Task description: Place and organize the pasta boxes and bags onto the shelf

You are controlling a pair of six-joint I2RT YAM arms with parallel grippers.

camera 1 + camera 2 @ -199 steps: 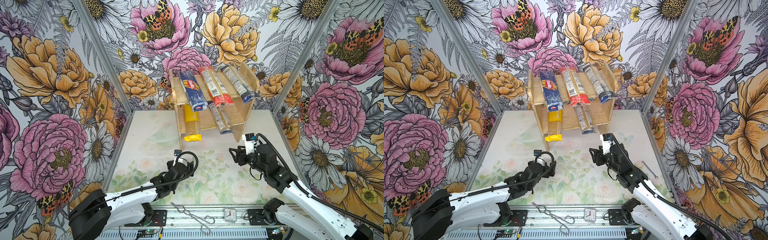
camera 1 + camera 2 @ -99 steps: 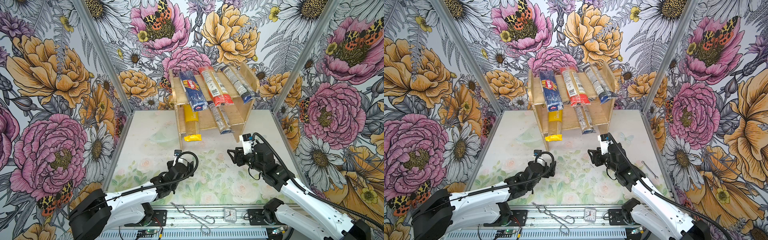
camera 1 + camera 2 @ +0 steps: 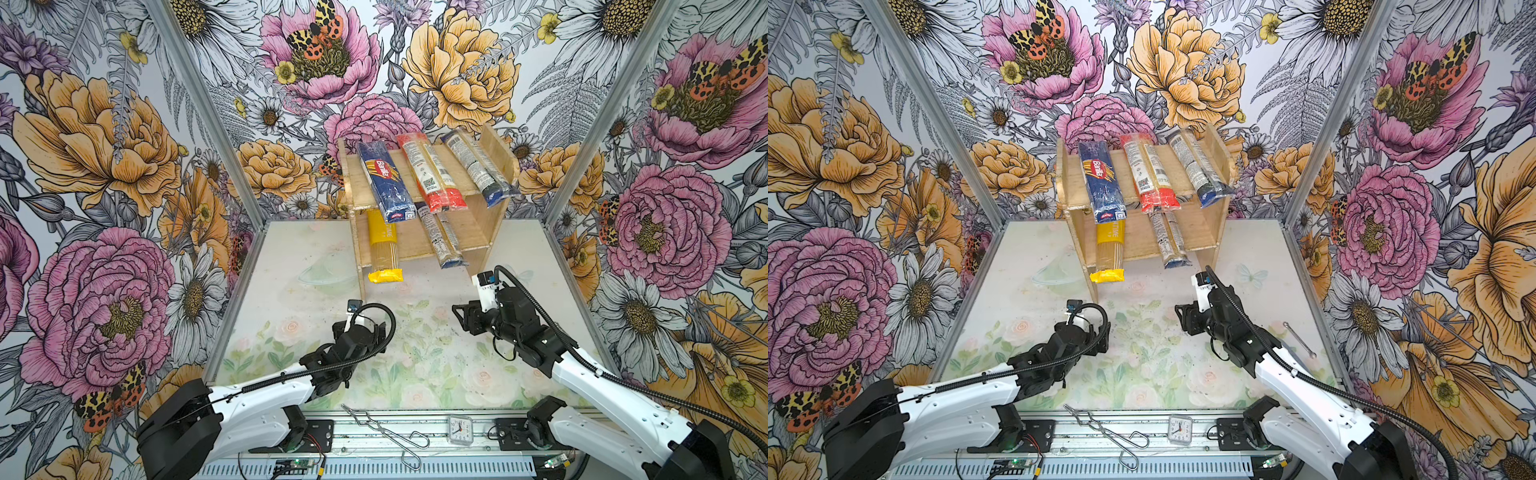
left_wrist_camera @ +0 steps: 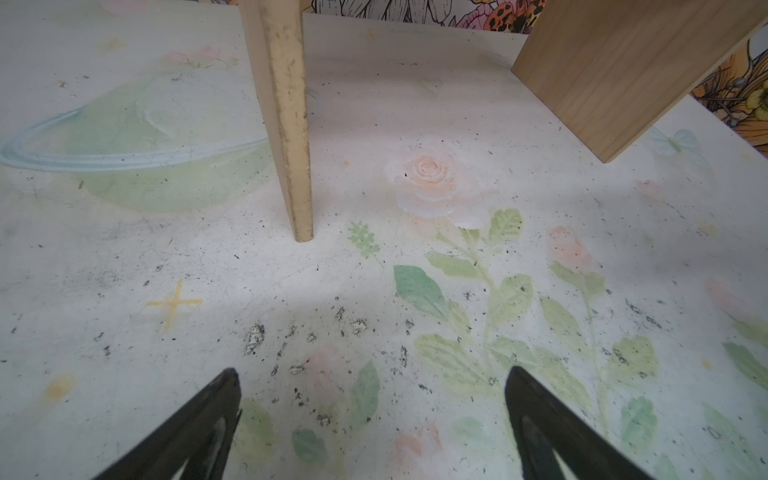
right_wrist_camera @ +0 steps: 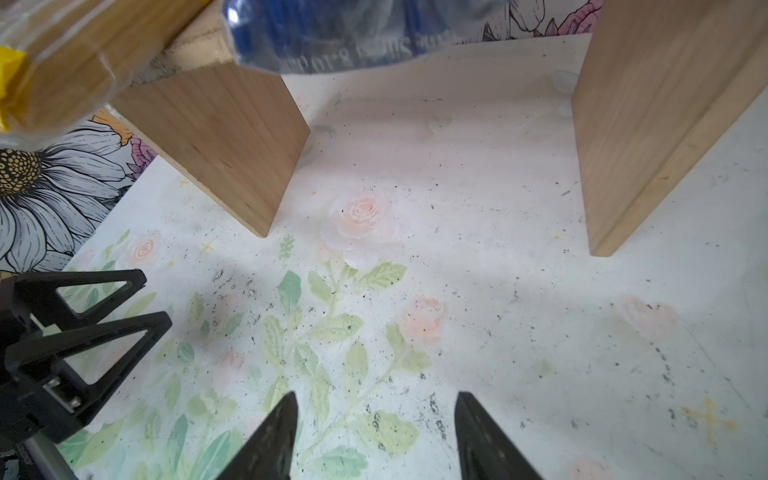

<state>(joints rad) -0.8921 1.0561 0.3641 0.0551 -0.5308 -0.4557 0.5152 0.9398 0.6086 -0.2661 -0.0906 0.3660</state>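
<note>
The pale wooden shelf (image 3: 473, 226) (image 3: 1200, 232) stands at the back. On its top board lie a dark blue Barilla pack (image 3: 384, 180), a red-ended clear pack (image 3: 428, 172) and a clear pack with a dark blue end (image 3: 478, 166). The lower board carries a yellow pack (image 3: 383, 249) and another clear pack (image 3: 442, 237), both overhanging the front edge. My left gripper (image 3: 358, 328) (image 4: 372, 372) hovers open over the mat before the shelf's left panel (image 4: 291, 124). My right gripper (image 3: 462, 318) (image 5: 377, 395) is open and empty, below the right panel (image 5: 648, 124).
Metal tongs (image 3: 386, 432) and a small clock (image 3: 460, 430) lie on the front rail. A thin metal rod (image 3: 1298, 338) rests by the right wall. Floral walls close in the back and both sides. The left gripper (image 5: 157, 298) shows in the right wrist view.
My right gripper has come down a little over the mat. The left arm and all the packs stay where they were.
</note>
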